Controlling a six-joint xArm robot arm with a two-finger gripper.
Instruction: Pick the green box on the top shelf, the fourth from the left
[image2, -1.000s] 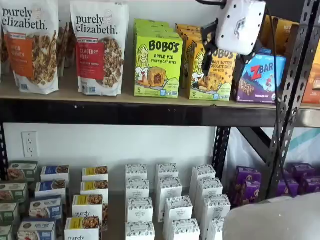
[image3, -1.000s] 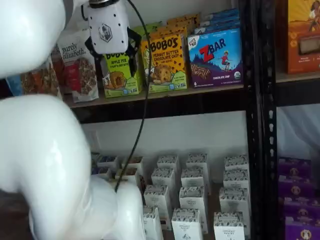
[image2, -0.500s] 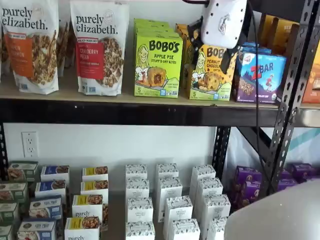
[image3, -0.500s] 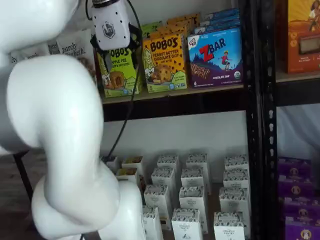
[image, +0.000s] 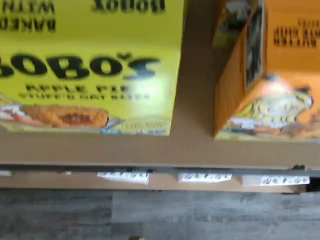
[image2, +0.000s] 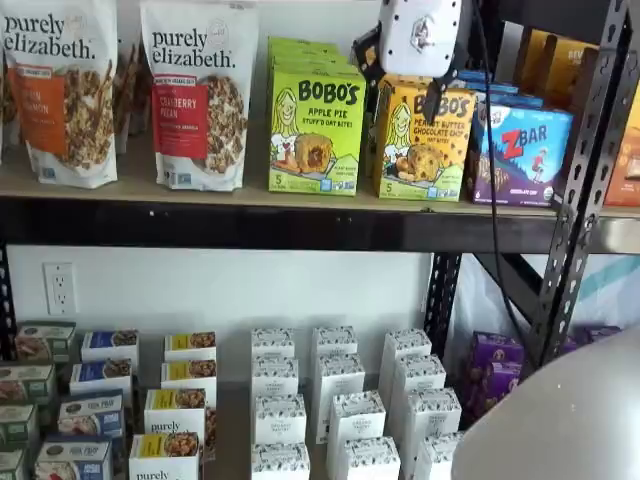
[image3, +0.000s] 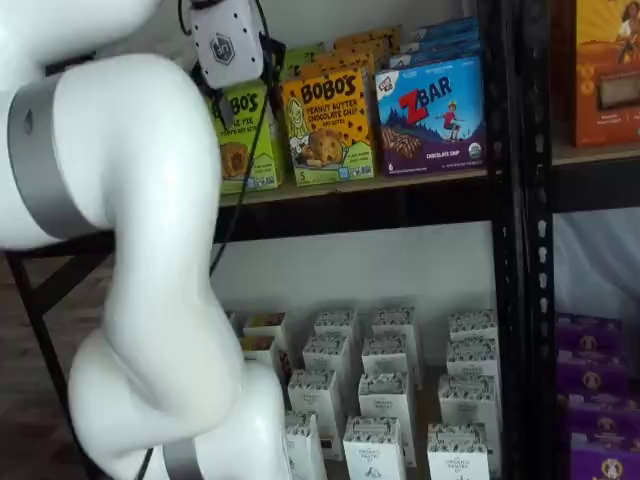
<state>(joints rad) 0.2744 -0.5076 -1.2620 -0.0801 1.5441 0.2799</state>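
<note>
The green box (image2: 316, 130), a lime Bobo's Apple Pie carton, stands upright at the front of the top shelf (image2: 250, 205) in both shelf views. Its left part is hidden behind my arm where the green box (image3: 248, 135) shows in a shelf view. My gripper (image2: 400, 75) hangs in front of the shelf, just right of the green box and over the orange Bobo's carton (image2: 425, 145). Its black fingers stand apart, open, with nothing between them. The gripper (image3: 238, 80) overlaps the green box's upper edge. The wrist view shows the green box (image: 90, 65) close up.
Two Purely Elizabeth bags (image2: 200, 95) stand left of the green box. A blue ZBar carton (image2: 520, 155) and a black upright (image2: 585, 170) are to the right. Small white cartons (image2: 335, 400) fill the lower level. My white arm (image3: 130, 250) blocks much of one view.
The gripper has slid left along the shelf front, from the ZBar side to the gap by the green box. My arm has swung further across one view.
</note>
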